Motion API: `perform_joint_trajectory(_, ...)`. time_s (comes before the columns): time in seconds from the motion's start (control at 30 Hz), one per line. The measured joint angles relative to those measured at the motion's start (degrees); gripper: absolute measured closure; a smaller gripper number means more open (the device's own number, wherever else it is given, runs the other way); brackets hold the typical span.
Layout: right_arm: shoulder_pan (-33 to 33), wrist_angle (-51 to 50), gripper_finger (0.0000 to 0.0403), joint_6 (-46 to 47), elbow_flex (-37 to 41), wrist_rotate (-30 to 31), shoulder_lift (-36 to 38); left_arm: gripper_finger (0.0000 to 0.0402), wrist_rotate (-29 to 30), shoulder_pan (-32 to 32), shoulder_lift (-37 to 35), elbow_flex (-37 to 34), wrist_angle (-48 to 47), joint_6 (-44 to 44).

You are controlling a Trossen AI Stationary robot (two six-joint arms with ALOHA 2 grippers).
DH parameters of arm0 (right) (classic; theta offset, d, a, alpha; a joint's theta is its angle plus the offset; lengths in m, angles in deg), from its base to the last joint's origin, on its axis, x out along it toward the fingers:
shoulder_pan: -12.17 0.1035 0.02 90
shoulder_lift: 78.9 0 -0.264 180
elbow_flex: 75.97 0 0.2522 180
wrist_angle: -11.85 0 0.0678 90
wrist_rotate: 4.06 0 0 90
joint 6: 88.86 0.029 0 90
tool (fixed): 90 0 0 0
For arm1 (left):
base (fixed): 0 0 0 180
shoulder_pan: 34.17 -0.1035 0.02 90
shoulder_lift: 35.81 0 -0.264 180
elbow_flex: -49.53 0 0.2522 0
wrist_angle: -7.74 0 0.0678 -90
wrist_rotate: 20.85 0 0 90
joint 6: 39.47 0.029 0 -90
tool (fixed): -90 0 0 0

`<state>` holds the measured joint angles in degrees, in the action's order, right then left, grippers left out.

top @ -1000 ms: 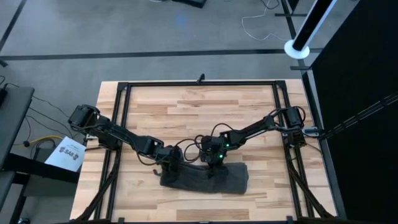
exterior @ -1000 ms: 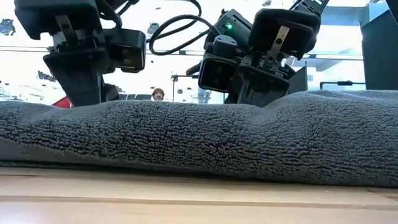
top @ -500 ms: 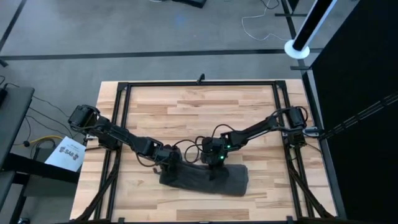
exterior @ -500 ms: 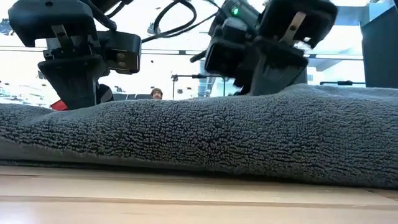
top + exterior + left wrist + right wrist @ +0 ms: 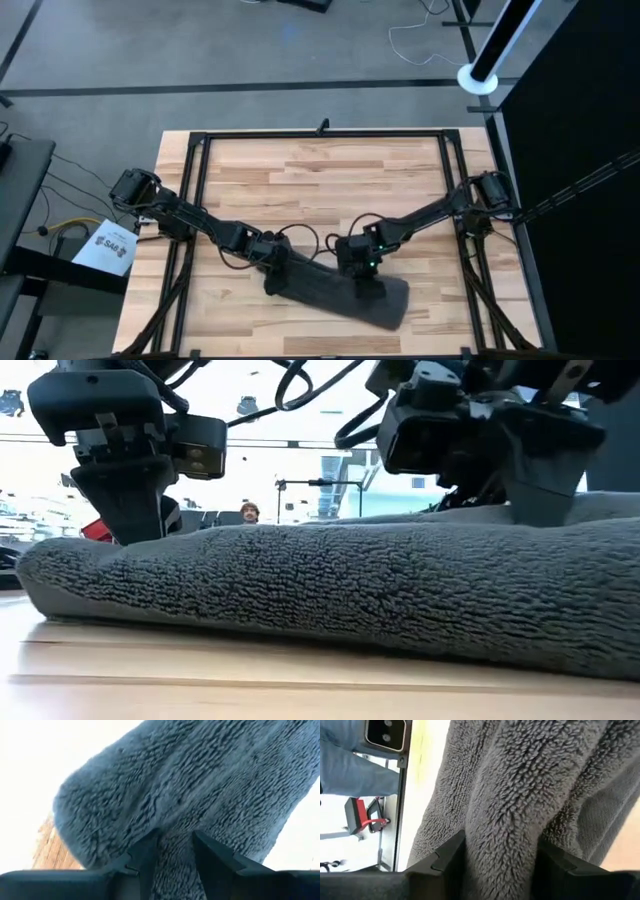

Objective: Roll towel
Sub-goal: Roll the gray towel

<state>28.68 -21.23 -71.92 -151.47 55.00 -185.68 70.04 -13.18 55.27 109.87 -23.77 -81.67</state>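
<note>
Towel (image 5: 335, 292) lies as a long folded bundle, lower centre of the high view, slanting down to the right on the table (image 5: 300, 170). Left gripper (image 5: 272, 268) rests on the towel at its upper-left end, jaws narrow. Right gripper (image 5: 362, 272) straddles a thick ridge toward the towel's right end, jaws wider, gripping it.

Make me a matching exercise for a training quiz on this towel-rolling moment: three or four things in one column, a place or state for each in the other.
Things:
1. towel
2. left gripper
3. right gripper
4. table

Places or states:
A. resting on the towel's left end
B. bare light wood over its far half
C. fingers astride a ridge toward the towel's right end
D. lying slanted along the near edge, dark grey

Pairs: 1-D, 2-A, 3-C, 4-B
</note>
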Motion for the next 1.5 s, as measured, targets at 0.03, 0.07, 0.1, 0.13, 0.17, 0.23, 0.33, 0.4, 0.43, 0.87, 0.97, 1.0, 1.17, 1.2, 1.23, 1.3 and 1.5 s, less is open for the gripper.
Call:
perform_joint_trajectory(0.03,0.3,-0.1,0.0240,0.4,0.0,0.0,0.0,0.0287,0.0,0.2,0.0,0.3,-0.2,-0.1)
perform_joint_trajectory(0.07,0.5,-0.3,0.0241,1.0,0.0,0.0,0.0,0.0289,0.0,0.5,-0.3,0.9,-0.4,-0.1)
perform_joint_trajectory(0.1,0.6,-0.6,0.0241,1.6,0.0,-0.3,0.0,0.0293,0.5,1.0,-0.7,1.7,-0.6,0.5)
perform_joint_trajectory(0.13,0.8,-0.9,0.0241,2.0,0.1,-0.5,0.0,0.0299,1.2,1.6,-1.2,2.9,-0.6,1.6)
perform_joint_trajectory(0.17,0.9,-1.0,0.0241,2.1,0.1,-0.6,0.0,0.0304,2.4,2.4,-1.7,4.2,-0.2,3.2)
perform_joint_trajectory(0.23,1.2,-0.7,0.0241,2.2,0.1,-0.1,0.0,0.0316,5.5,3.6,-2.5,6.6,0.0,8.0)
perform_joint_trajectory(0.33,1.5,-0.5,0.0241,2.2,0.1,0.3,0.0,0.0326,7.6,4.2,-2.2,7.4,0.4,17.2)
perform_joint_trajectory(0.4,1.7,-0.3,0.0241,2.1,0.1,0.7,0.0,0.0324,7.7,3.7,-1.7,7.3,0.5,20.9)
perform_joint_trajectory(0.43,1.8,-0.2,0.0241,2.1,0.1,0.7,0.0,0.0318,7.4,3.5,-1.7,7.3,0.8,22.8)
perform_joint_trajectory(0.87,1.9,0.3,0.0241,2.1,0.1,0.9,0.0,0.0149,6.2,-0.2,0.6,7.4,4.0,39.7)
perform_joint_trajectory(0.97,1.9,0.5,0.0241,2.1,0.1,1.0,-0.1,0.0120,6.0,-1.3,2.9,7.5,3.6,41.7)
perform_joint_trajectory(1.0,1.9,0.5,0.0241,2.1,0.0,1.0,-0.1,0.0114,5.8,-1.6,3.9,7.5,3.7,41.9)
perform_joint_trajectory(1.17,2.0,0.8,0.0241,2.1,0.0,1.0,-0.1,0.0107,-0.9,-3.1,7.4,7.5,3.5,40.6)
perform_joint_trajectory(1.2,2.1,0.9,0.0241,2.1,-0.1,1.0,-0.1,0.0110,-2.4,-3.1,7.6,7.6,3.3,40.4)
perform_joint_trajectory(1.23,2.2,0.9,0.0241,2.0,-0.1,1.1,-0.1,0.0115,-3.5,-2.8,7.6,7.6,2.9,40.1)
perform_joint_trajectory(1.3,2.4,0.9,0.0241,1.6,-0.1,1.2,-0.1,0.0129,-4.8,-2.2,7.3,7.6,2.1,39.2)
perform_joint_trajectory(1.5,2.5,0.8,0.0241,0.4,-0.1,1.3,-0.1,0.0203,-5.0,-1.0,6.4,10.4,-5.3,38.4)
